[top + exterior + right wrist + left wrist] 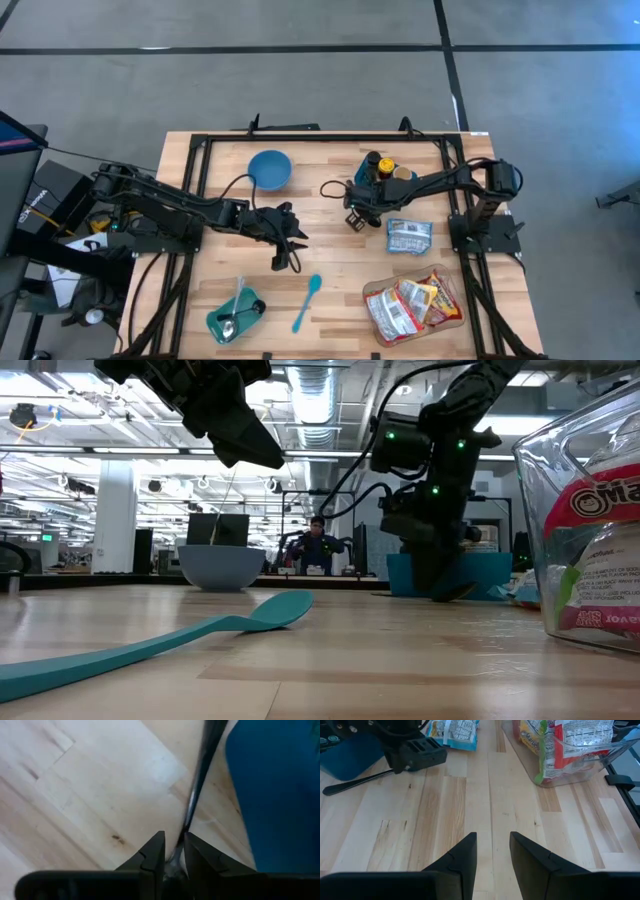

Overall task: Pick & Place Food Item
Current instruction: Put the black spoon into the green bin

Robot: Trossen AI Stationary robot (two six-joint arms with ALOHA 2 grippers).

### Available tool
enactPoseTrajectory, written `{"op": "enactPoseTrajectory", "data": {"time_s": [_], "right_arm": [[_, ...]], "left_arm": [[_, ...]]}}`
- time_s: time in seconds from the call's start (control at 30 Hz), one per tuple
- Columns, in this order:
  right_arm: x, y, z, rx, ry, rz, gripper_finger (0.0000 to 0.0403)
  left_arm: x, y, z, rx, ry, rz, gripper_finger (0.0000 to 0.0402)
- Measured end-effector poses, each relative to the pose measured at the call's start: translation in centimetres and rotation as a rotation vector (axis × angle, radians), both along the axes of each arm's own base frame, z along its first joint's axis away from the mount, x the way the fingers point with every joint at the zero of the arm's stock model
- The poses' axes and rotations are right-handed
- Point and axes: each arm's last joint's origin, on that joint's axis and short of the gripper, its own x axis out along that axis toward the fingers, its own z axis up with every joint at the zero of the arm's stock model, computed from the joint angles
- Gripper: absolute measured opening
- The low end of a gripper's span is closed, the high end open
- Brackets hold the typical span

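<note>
1. My right gripper [353,219] sat low over the table [330,262] near its middle, just in front of the teal bin [388,182] that held the bottles.
2. In the right wrist view its fingers [150,854] were clenched on a thin dark metal handle [199,775] running away past the blue container wall [275,795]. Probably a utensil, but I could not make out its head.
3. My left gripper [285,250] hovered above bare wood left of centre, nothing between its fingers [460,857], which stood slightly apart, released.
4. Food items: one blue-white snack packet [408,236] lay flat on the table just right of the right gripper, not touched.
5. More snack packets were packed in the clear plastic container [414,306] at the front right, well apart from both grippers.
6. The teal spatula [307,302] lay flat at the front centre, near the left gripper but not touching it.
7. A small teal dish [235,318] at the front left held a metal spoon [229,326] and a black utensil.
8. The blue bowl [269,168] stood upright at the back left, alone.
9. In the low view a person [317,546] sat far behind the table.
</note>
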Motion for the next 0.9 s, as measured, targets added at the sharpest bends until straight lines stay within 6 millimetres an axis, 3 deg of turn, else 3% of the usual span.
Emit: {"op": "enactPoseTrajectory", "data": {"time_s": [0.9], "right_arm": [[-0.18, -0.19, -0.48, -0.006, -0.017, -0.007, 0.0066]], "left_arm": [[0.10, -0.03, 0.14, -0.003, -0.018, 0.000, 0.0111]]}}
